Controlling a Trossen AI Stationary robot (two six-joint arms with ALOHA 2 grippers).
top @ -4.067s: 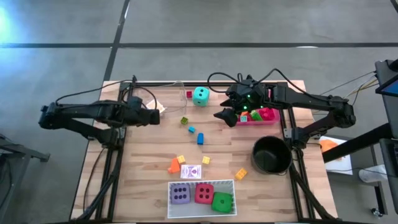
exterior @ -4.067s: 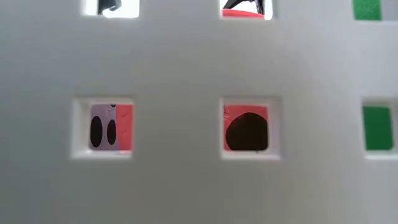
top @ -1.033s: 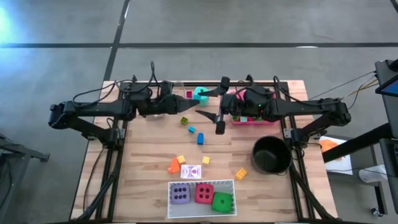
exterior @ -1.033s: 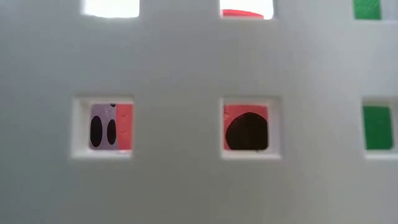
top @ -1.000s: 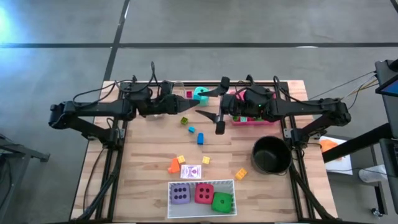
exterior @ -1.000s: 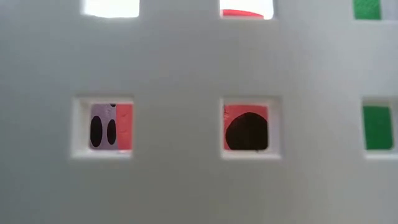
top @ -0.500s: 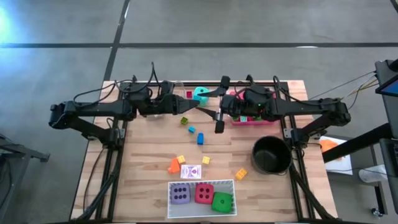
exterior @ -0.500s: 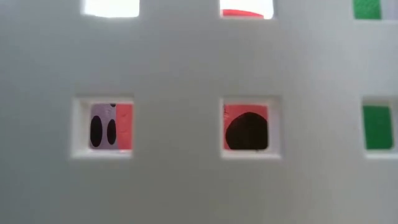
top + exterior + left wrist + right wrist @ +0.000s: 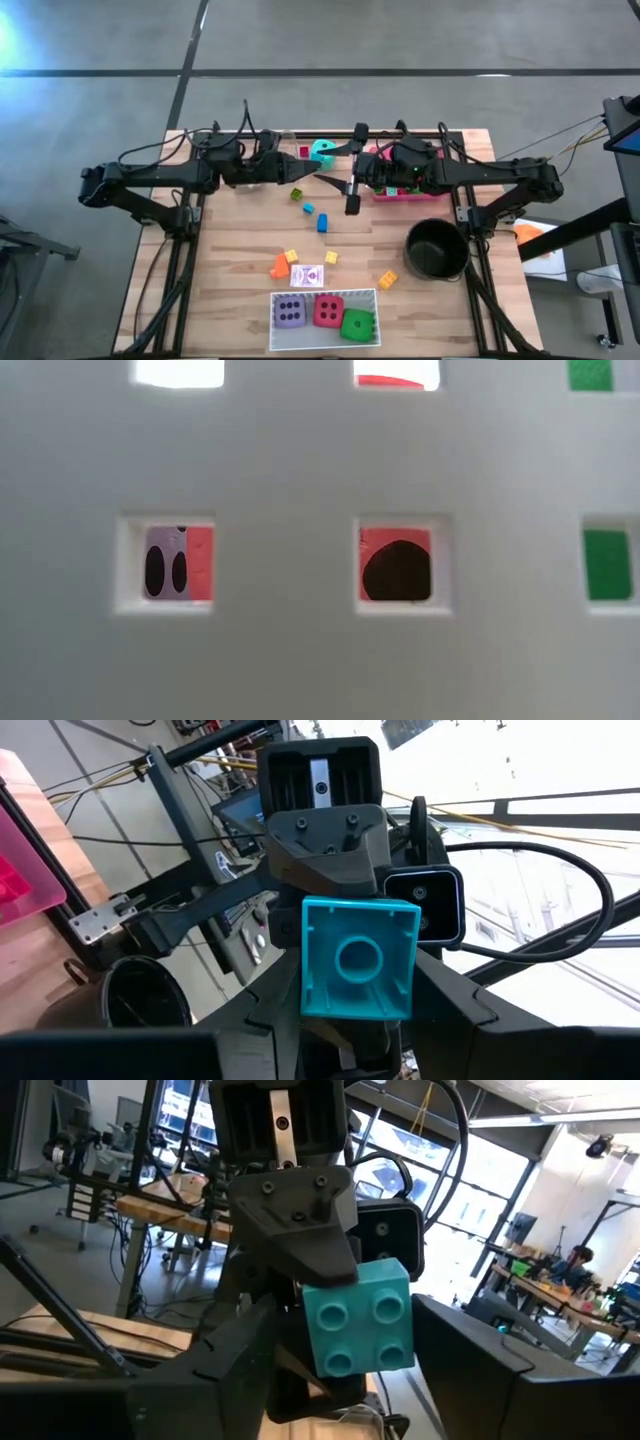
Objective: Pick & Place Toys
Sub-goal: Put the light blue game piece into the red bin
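Left gripper (image 9: pixel 303 172) was pinching a teal block (image 9: pixel 360 958), held clear of the table (image 9: pixel 230 250) toward 12 o'clock from its centre. Right gripper (image 9: pixel 322 167) faced it head-on, fingers spread to either side of the same block; contact could not be confirmed. Teal die (image 9: pixel 322 150) sat just beyond the grippers, at 12 o'clock. Purple die (image 9: pixel 290 311), red die (image 9: pixel 328 311) and green die (image 9: pixel 357 323) lay in the tray (image 9: pixel 324 292) at 6 o'clock. Loose blocks (image 9: pixel 322 222) were scattered mid-table. Pot (image 9: pixel 437 248) stood at 4 o'clock.
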